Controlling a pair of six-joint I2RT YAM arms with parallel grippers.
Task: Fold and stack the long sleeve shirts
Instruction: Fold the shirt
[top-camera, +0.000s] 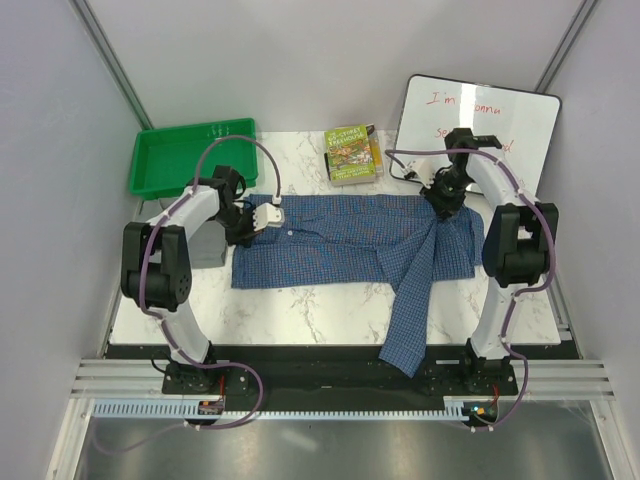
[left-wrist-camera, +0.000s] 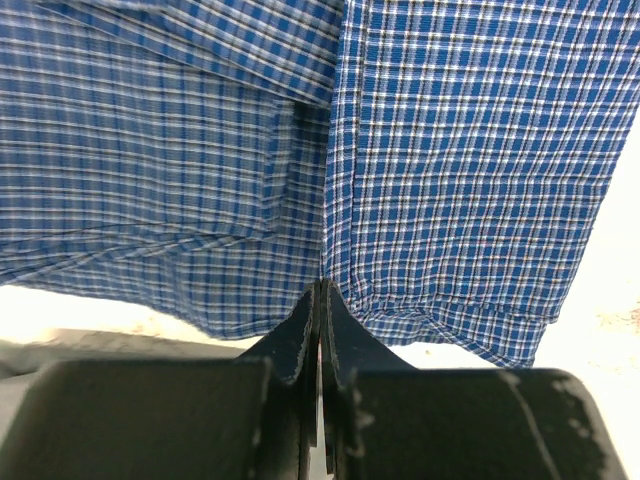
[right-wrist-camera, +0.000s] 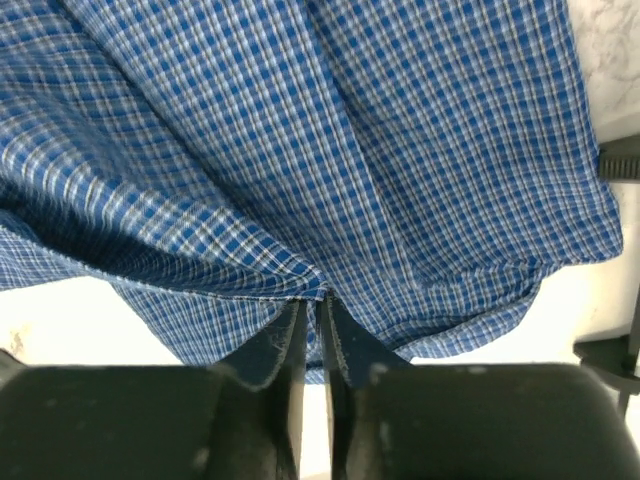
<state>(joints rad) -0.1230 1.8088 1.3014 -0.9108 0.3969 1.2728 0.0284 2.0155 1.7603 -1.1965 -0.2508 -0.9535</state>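
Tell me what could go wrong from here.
1. One sleeve of the blue shirt trails over the near edge of the table; it may drag or snag during a fold.
2. The left gripper and right gripper each pinch only the cloth's edge, so it might slip out.

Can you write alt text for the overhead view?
The left gripper and right gripper pinch opposite ends of a blue checked shirt spread on a marble table, one sleeve hanging over the near edge. A green tray, book and whiteboard sit behind.
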